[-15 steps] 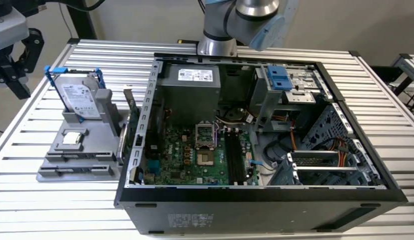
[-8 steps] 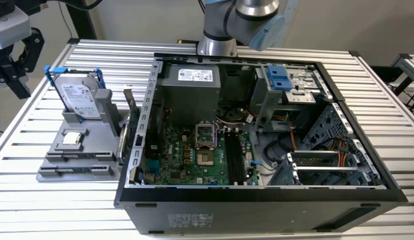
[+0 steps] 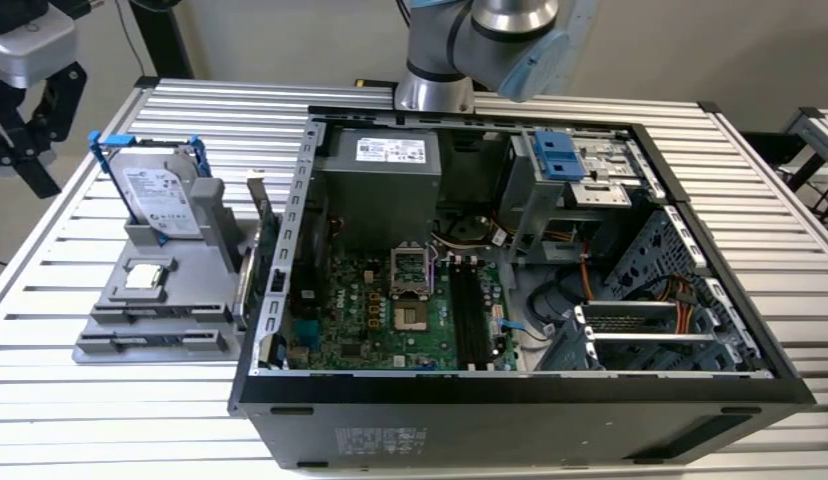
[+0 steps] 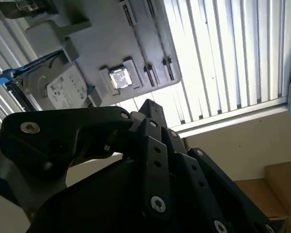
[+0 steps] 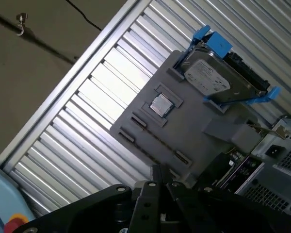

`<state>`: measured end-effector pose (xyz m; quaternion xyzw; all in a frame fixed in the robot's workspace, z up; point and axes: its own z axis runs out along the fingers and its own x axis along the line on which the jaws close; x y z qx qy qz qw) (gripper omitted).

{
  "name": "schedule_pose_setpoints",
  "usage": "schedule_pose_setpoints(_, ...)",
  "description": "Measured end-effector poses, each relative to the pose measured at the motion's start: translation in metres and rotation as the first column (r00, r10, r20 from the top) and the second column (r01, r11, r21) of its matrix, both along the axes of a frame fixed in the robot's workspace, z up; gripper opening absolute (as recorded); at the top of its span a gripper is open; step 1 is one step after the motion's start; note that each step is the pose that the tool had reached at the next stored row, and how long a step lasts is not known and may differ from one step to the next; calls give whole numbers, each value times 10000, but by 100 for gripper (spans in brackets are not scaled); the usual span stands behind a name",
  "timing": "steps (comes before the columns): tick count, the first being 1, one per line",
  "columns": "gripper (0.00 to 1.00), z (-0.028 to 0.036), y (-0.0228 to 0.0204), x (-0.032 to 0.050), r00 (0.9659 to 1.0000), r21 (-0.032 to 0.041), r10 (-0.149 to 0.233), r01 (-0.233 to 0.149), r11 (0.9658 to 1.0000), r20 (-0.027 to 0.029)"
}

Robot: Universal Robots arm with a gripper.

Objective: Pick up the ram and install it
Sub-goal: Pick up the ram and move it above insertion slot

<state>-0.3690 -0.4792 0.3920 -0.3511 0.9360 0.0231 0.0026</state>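
My gripper (image 3: 41, 178) hangs over the table's edge at the exterior view's left, beyond the grey holder tray (image 3: 154, 320). Its black fingers meet at a narrow tip in both wrist views (image 5: 157, 171) (image 4: 146, 106), shut with nothing between them. The ram (image 3: 242, 285) looks like a thin dark board standing on edge in each of the two long holders at the tray's front; a dark board edge (image 5: 238, 164) shows there in the first wrist view. The black memory slots (image 3: 470, 315) lie on the motherboard (image 3: 374, 320) inside the open case.
A hard drive in a blue bracket (image 3: 167, 195) stands upright at the back of the tray, and a processor chip (image 3: 147, 277) lies in its middle. A green expansion card (image 3: 270, 255) stands beside the case wall. The case (image 3: 521, 400) holds a power supply, cables and drive cages.
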Motion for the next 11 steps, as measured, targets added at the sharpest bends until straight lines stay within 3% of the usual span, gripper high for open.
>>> schedule_pose_setpoints(2,0,0,0,0,9994,-2,350,-350,9994,0)
schedule_pose_setpoints(5,0,0,0,0,9959,-2,909,-909,9959,0)
schedule_pose_setpoints(9,0,-1,0,0,9867,-3,1624,-1624,9867,14)
schedule_pose_setpoints(11,0,-2,0,1,9803,-18,1973,-1973,9803,83)
